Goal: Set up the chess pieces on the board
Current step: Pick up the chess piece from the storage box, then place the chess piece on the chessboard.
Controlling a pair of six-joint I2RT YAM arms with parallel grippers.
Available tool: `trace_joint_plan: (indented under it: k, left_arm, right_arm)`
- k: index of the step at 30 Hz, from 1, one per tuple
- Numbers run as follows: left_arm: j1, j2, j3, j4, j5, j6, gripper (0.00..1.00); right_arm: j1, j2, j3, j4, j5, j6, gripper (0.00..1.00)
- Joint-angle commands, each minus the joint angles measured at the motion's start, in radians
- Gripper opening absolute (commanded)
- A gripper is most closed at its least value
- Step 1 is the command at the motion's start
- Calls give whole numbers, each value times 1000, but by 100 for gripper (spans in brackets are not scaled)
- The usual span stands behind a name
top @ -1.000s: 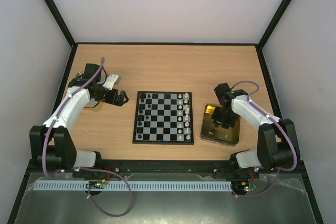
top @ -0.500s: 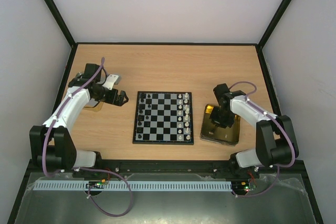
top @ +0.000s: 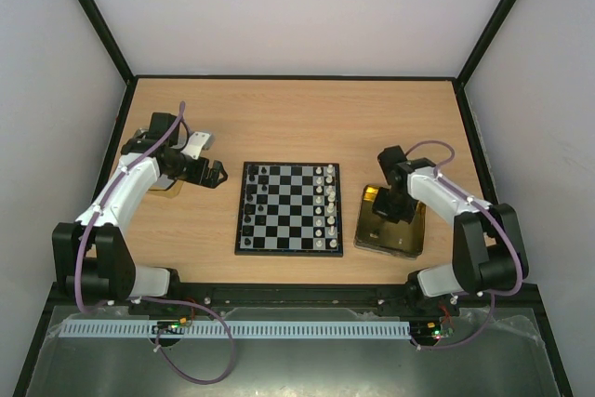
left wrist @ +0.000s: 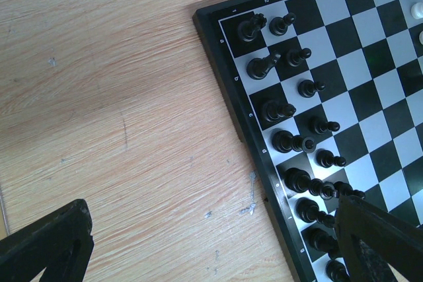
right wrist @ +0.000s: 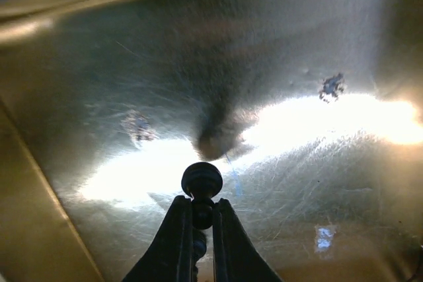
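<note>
In the right wrist view, the right end effector (right wrist: 203,211) was pinched narrow on a dark, round-headed chess piece (right wrist: 201,179), with the scratched floor of the gold tin (top: 402,237) behind it. The left end effector (left wrist: 208,219) stood wide (nothing between its fingers) above the wooden surface (left wrist: 119,97), just left of the board (top: 289,251) at mid-frame overhead. Black pieces (left wrist: 274,110) lined the board's left edge and white pieces (top: 330,200) its right.

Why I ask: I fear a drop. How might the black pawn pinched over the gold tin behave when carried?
Probably light: the pawn is tiny beside the right tool. It may swivel or slip, since the tips pinch only its thin neck under the round head, and it looks smooth.
</note>
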Motion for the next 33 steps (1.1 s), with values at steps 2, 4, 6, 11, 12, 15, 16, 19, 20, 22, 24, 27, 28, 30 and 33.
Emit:
trace_joint_plan:
  k: [2,4,6,11,12,15,16,19,20,22,24,27,28,30,33]
  left_arm:
    - [5,8,-12,-8,3,-4,99]
    - [4,9,-12,-8,4,-5,99]
    - [5,10,-13,-8,4,-4,99]
    - [7,8,-12,-9,2,-6,99]
    - [8,9,-11,-9,2,-6,99]
    - [11,6,-11,-9,1,-6,99]
    - [12,5,-11,-9,0,-6,99]
    - [12,2,-12,-7,0,-6,99]
    - [12,0,-12,-7,-1,-7,99]
    - [13,-5,-14,-5,-1,-7,99]
    - [14,-9,-15,-4,-3,-8,99]
    - [14,-13,-16,-3,-3,-7,99]
    - [14,-14,-16,-2,-4,-6,99]
    - [14,-18,-16,-3,-5,-8,99]
    - [14,-22,-17,-2,-5,-9,99]
  right_arm:
    - [4,-39,105,-84,39,-7,2]
    - [51,-41,157,-110,59,10,2]
    - [147,-21,236,-145,107,39,2]
    - [427,122,446,-193,124,94,2]
    - [497,158,500,-200,122,97,2]
    - [642,290,639,-223,123,73,2]
    - [686,356,686,-235,122,60,2]
    - [766,466,779,-226,76,33,2]
    - [783,494,784,-215,57,28,2]
    - [810,549,832,-190,10,15,2]
    - [838,609,883,-189,-7,-7,2]
    - [877,689,958,-208,-16,-16,2]
    - [883,704,967,-206,-25,-16,2]
    - [886,716,967,-195,-33,-16,2]
    - [887,732,969,-197,-26,-16,2]
